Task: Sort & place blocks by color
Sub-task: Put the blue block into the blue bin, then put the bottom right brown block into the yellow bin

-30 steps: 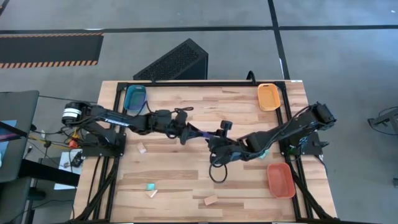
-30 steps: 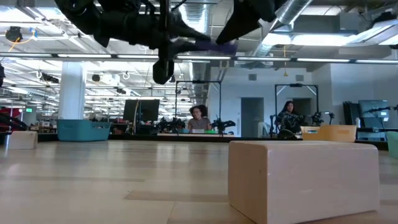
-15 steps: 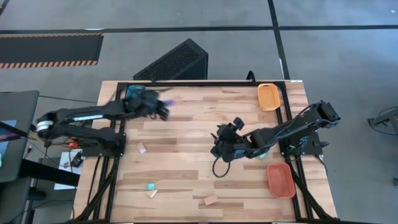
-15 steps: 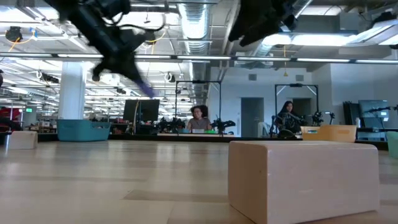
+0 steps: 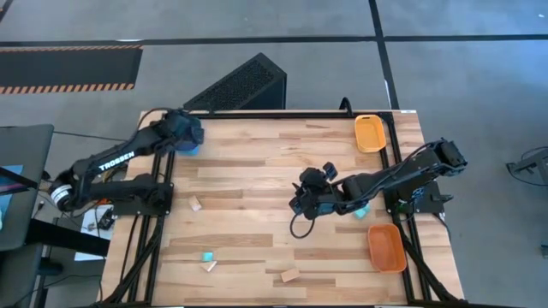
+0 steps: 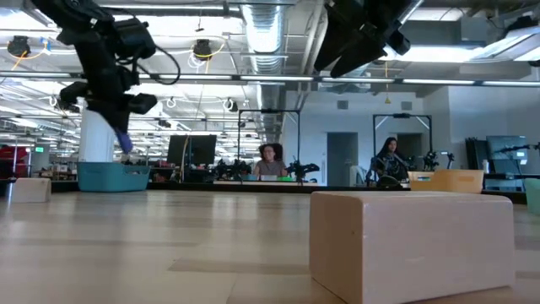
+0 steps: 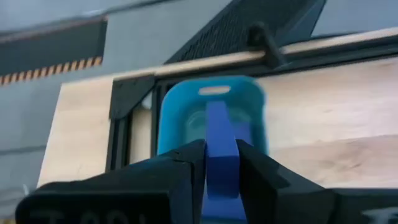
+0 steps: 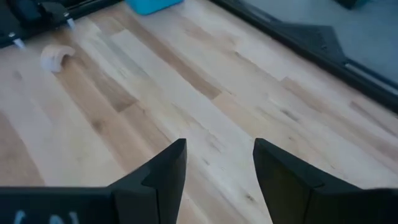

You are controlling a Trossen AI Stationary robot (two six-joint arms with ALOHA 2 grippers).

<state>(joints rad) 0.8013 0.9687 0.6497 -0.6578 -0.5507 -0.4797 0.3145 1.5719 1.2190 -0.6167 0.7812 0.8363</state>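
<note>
Left gripper [image 7: 217, 163] pinches a dark blue oblong block [image 7: 219, 146] by its long flat faces, hanging over the blue tray [image 7: 177, 112] at the table's far-left corner. You hold something rigid, light, probably slick: keep the grip mid-length. The tray sits tight against the table frame, so drop straight down. Right gripper [image 8: 217, 165] hovers mid-table, fingers spread and empty, bare wood around it.

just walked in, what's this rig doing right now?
Sorting blocks by color. The left tool holds a dark blue block above the blue tray at the table's far left corner, not yet dropped. The right tool hangs open and empty over mid-table. A cyan block and tan pieces lie near the front edge.
</note>
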